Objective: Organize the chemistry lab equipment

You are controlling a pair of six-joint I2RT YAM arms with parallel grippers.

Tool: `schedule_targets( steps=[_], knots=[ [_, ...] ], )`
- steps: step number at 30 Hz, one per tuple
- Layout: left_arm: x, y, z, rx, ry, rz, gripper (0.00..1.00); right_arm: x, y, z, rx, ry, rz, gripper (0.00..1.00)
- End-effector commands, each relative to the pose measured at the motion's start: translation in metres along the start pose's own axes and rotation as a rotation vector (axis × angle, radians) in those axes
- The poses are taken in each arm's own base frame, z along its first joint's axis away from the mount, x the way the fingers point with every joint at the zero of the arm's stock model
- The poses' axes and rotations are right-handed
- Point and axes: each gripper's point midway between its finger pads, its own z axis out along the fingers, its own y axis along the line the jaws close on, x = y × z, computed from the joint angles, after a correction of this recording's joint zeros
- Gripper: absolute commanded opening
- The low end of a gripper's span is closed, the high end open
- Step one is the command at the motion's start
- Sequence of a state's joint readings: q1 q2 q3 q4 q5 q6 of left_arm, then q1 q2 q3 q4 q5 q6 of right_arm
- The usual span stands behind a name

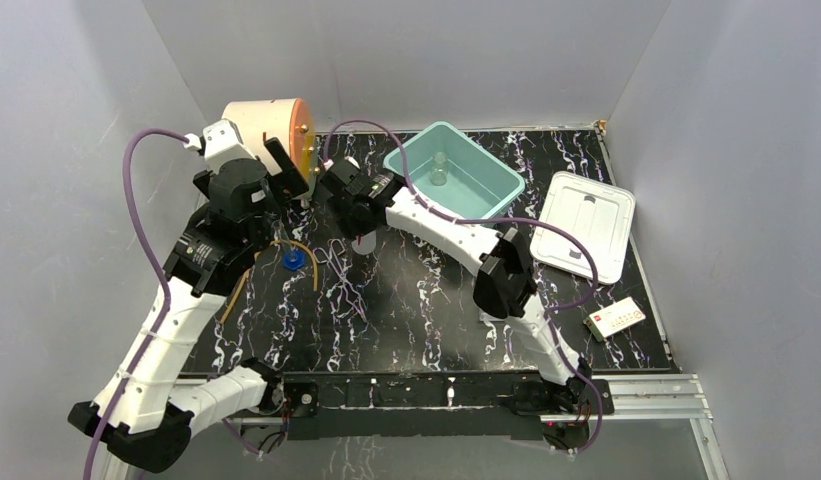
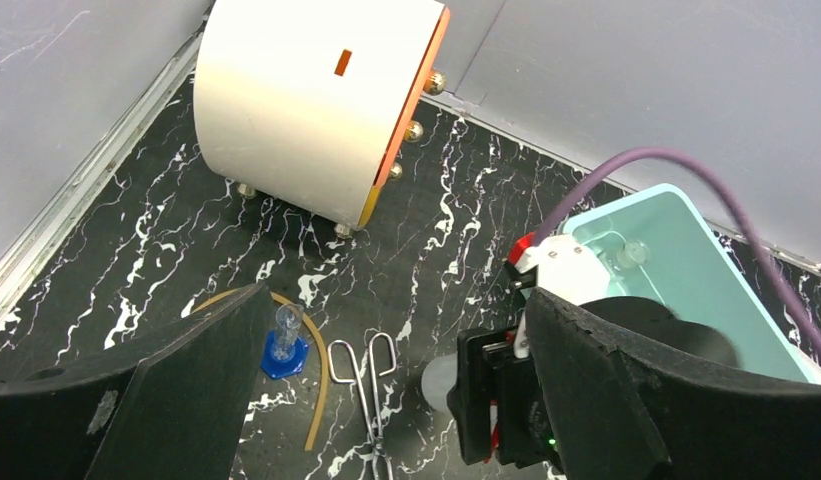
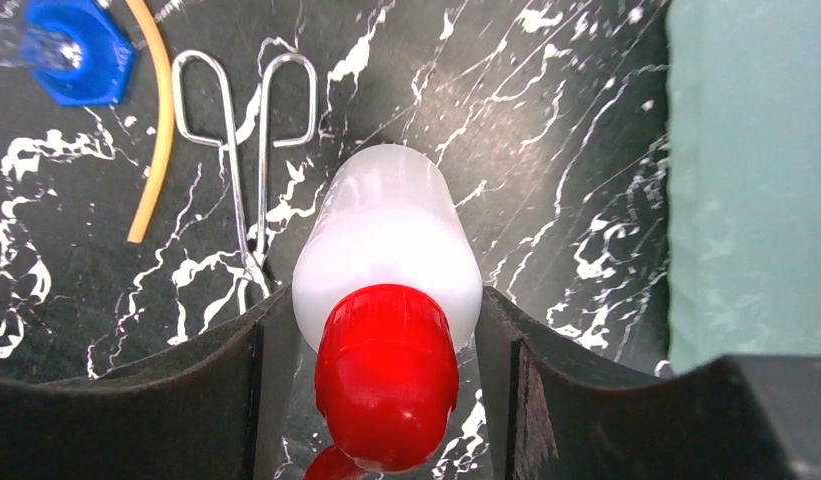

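- Beside the teal bin [image 2: 706,260], the white squeeze bottle [image 3: 386,250] is held above the marbled table, with its red cap facing the right wrist camera.
- The right gripper [image 3: 383,300] straddles the bottle with a finger at each side, probably to lift it into the bin. The claw already presses on the bottle.
- The left gripper [image 2: 396,300] hangs released and empty above the yellowish tubing [image 3: 156,130], blue ring [image 3: 81,60] and wire tongs [image 3: 246,150], likely keeping clear.
- A clear glass vial [image 1: 439,168] sits in the bin.
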State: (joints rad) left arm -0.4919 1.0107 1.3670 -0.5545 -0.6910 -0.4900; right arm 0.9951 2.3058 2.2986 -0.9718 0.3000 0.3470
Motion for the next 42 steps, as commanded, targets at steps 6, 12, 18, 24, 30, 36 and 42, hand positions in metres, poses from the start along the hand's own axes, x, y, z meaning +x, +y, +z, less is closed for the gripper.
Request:
schedule_targets(
  steps=[6,12,18,24,30,36,42],
  knots=[
    [0.0,-0.002,0.004,0.002,0.0,0.006,0.98,-0.103,-0.038,-0.132,-0.044,-0.416,0.02,0.56],
    [0.001,-0.007,0.006,0.016,0.003,-0.002,0.98,-0.128,-0.081,-0.182,0.008,-0.563,0.087,0.56],
    [0.012,-0.012,0.008,0.046,0.036,-0.004,0.98,-0.132,-0.144,-0.202,0.098,-0.593,0.165,0.56],
    [0.024,-0.021,0.009,0.092,0.074,-0.017,0.98,-0.104,-0.196,-0.18,0.186,-0.465,0.251,0.56],
    [0.037,-0.032,0.008,0.145,0.123,-0.042,0.98,-0.065,-0.234,-0.128,0.234,-0.286,0.302,0.56],
    [0.041,-0.035,0.006,0.165,0.143,-0.057,0.98,-0.049,-0.26,-0.07,0.279,-0.183,0.263,0.56],
    [0.047,-0.034,0.008,0.155,0.157,-0.059,0.98,-0.064,-0.279,-0.037,0.269,-0.192,0.223,0.56]
  ],
)
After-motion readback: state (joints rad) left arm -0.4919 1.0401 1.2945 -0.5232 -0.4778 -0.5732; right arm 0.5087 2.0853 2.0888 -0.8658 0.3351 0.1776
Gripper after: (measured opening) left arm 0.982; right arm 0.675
